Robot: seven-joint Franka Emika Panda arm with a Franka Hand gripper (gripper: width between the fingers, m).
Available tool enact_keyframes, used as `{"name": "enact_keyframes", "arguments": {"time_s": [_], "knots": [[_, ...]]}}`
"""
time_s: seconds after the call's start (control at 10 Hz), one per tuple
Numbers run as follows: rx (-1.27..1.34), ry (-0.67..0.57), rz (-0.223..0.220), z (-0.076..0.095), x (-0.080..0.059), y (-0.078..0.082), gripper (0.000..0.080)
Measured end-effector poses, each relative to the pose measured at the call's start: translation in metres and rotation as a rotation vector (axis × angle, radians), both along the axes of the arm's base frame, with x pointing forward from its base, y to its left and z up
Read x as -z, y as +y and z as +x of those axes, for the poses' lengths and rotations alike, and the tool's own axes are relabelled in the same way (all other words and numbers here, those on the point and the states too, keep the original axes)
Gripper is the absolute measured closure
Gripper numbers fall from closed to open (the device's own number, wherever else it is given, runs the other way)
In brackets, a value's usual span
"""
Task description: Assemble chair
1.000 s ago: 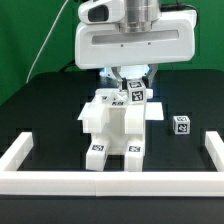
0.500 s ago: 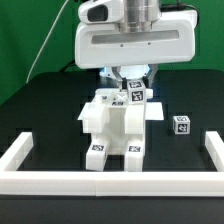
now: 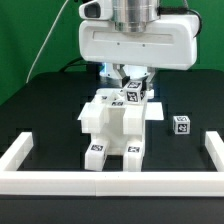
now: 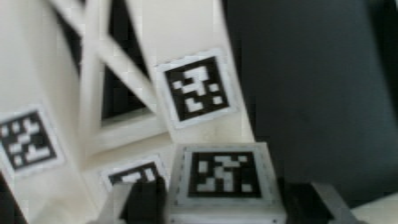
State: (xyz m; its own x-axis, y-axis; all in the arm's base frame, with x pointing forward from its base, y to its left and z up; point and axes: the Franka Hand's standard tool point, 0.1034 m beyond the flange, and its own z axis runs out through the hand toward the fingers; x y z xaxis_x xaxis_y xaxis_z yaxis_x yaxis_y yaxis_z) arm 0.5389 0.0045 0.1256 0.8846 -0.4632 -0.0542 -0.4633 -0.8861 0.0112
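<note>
The fingers (image 4: 320, 202) stand at a middling width on either side of a small tagged chair part (image 4: 221, 178). It fills the gap between them and seems clamped, though the blurred wrist view does not show the contact plainly. That part sits tilted at the rear top of the half-built chair (image 3: 113, 125), which stands mid-counter (image 3: 40, 110) with its cross-braced piece (image 4: 125, 70) close behind the held part. A loose tagged block (image 3: 181, 124) lies apart toward the exterior view's right, inside the low white border rail (image 3: 25, 150), and the arm's broad white body (image 3: 135, 40) hangs over the fingers.
</note>
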Motion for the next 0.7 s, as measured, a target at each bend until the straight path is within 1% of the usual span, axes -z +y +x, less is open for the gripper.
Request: {"name": "enact_keyframes", "arguments": {"time_s": [0.1, 0.2, 0.4, 0.5, 0.6, 0.7], "knots": [[0.077, -0.023, -0.008, 0.0028, -0.0001, -0.0009, 0.0509], [0.191, -0.036, -0.003, 0.0046, -0.0003, -0.0007, 0.0509], [0.302, -0.034, -0.006, 0.0048, -0.0002, 0.0004, 0.0509], [0.301, -0.034, -0.006, 0.0047, 0.0002, 0.0004, 0.0393], [0.288, -0.034, -0.006, 0.0047, 0.0002, 0.0005, 0.0258], [0.169, -0.038, -0.004, 0.0060, -0.0008, 0.0013, 0.0184]]}}
